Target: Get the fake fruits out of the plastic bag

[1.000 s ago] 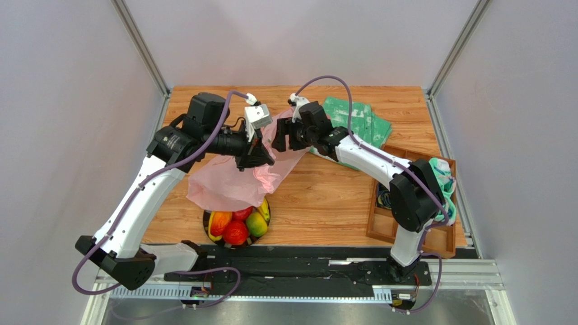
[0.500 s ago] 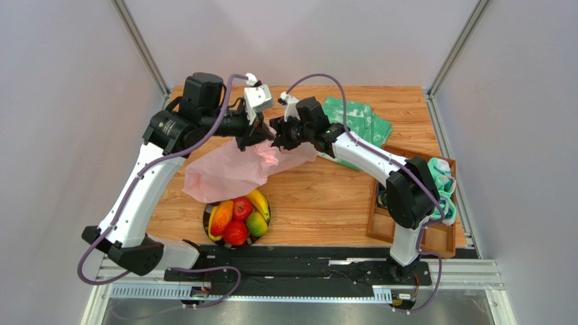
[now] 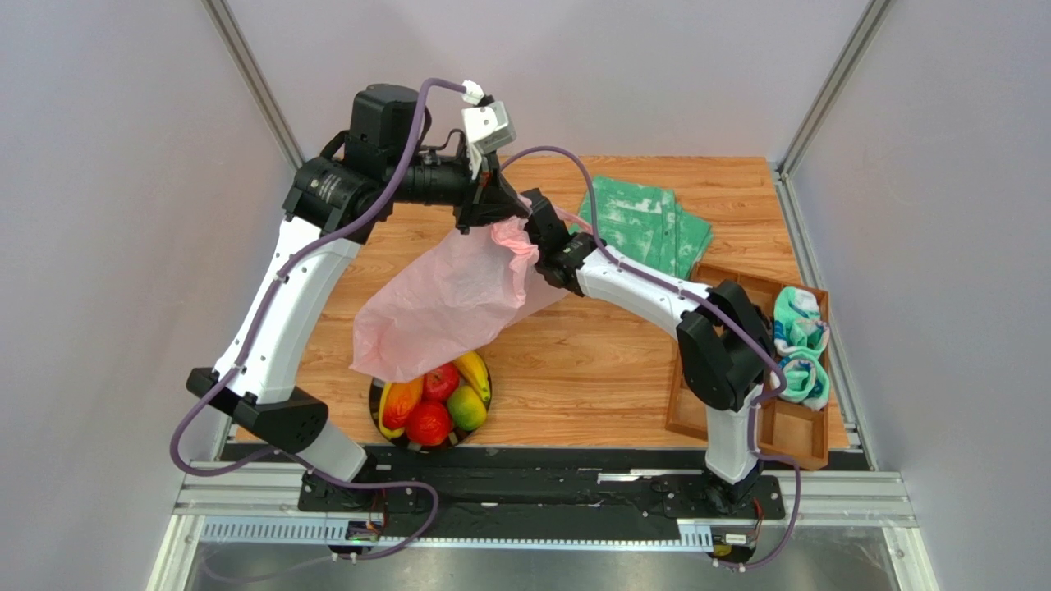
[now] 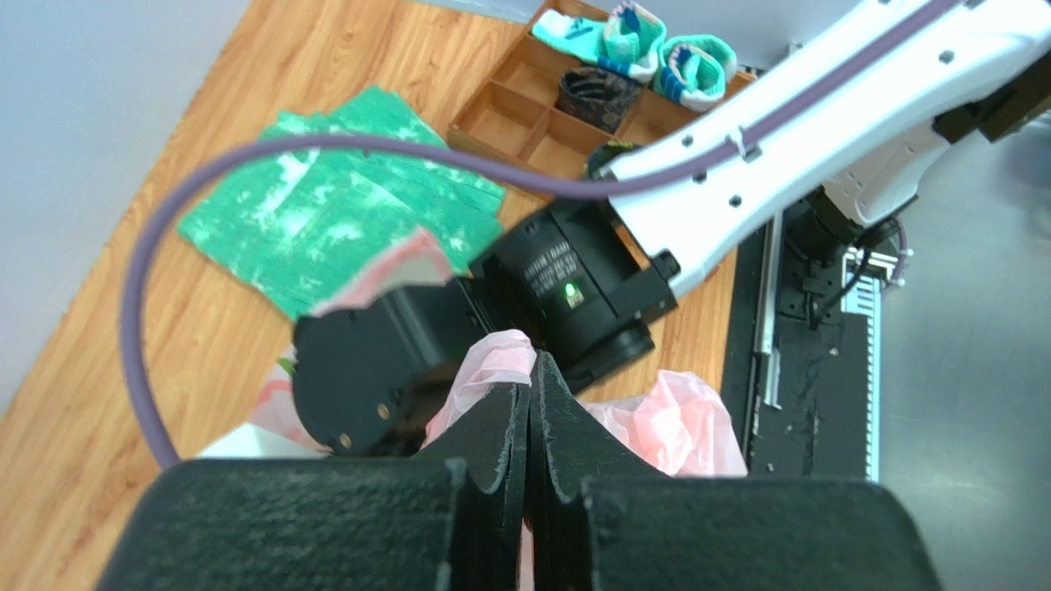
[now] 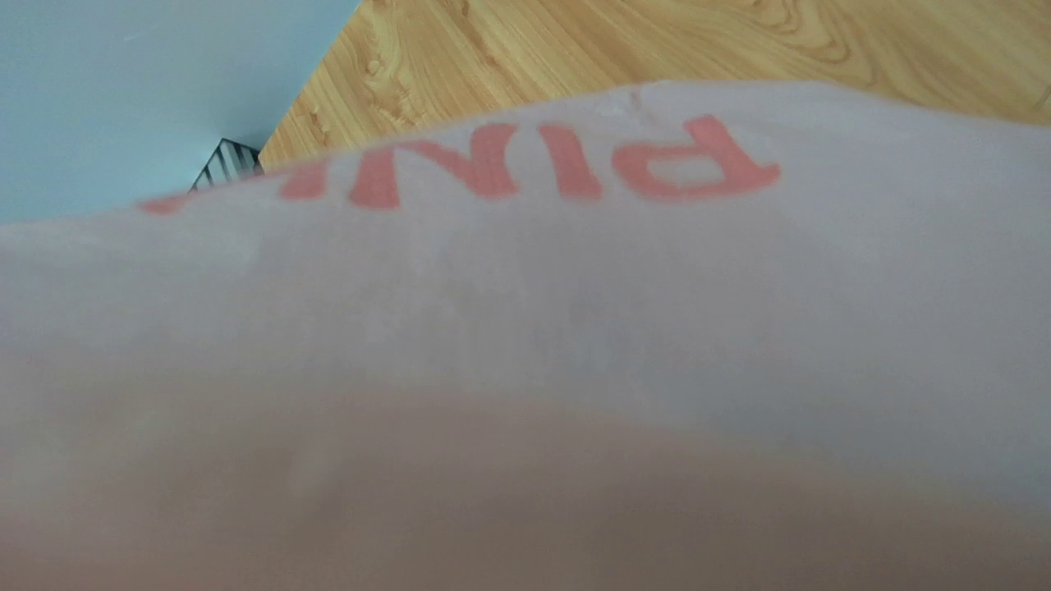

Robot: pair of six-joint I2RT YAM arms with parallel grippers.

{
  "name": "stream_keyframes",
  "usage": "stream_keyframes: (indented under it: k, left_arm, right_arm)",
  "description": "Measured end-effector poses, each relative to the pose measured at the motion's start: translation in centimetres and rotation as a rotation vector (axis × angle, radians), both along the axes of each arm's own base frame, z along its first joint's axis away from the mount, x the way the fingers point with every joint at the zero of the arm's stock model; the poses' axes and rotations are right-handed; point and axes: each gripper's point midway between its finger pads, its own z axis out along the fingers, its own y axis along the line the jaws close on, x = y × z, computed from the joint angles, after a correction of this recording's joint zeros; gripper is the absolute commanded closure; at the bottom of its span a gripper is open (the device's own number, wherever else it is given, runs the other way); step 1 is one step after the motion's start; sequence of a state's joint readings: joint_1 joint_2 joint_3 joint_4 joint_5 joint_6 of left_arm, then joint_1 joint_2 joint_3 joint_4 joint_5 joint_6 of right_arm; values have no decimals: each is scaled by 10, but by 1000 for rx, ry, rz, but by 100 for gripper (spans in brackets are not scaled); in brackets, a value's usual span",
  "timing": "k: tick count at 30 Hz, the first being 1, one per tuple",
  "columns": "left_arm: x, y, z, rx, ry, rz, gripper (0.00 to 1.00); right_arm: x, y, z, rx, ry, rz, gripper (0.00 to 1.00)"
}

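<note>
Bag hangs from left tool, clamped on its top edge; fruits heaped on worktop outside it; I cannot tell state of right tool, plastic covers it

plastic bag: one
fake fruits: at least five showing in the bowl, two of them red apples; the bag's edge hides any others
bowl: one
folded green cloth: one pile
wooden tray: one
rolled socks: three

surface: light wooden table | far side, right of centre: folded green-and-white cloth, flat | right edge: wooden compartment tray | near edge, left of centre: dark round dish holding fake fruits
</note>
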State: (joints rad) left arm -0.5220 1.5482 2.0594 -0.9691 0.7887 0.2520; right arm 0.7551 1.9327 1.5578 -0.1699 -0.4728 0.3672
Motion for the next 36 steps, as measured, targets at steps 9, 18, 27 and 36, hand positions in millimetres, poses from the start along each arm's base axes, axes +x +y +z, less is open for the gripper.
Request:
stream_keyframes:
  k: [9, 18, 27, 36]
  left_arm:
    - [26, -13, 13, -33, -2, 5, 100]
    - [61, -17, 8, -106, 136, 25, 100]
    - [79, -25, 27, -250, 261, -54, 100]
    - [81, -32, 56, -335, 269, -137, 100]
  right_arm:
    - [5, 4, -40, -39, 71, -19, 0]
    - [-5, 28, -43, 90, 198, 59, 1]
    - [6, 43, -7, 165, 215, 44, 29]
    - [1, 36, -16, 133, 236, 60, 12]
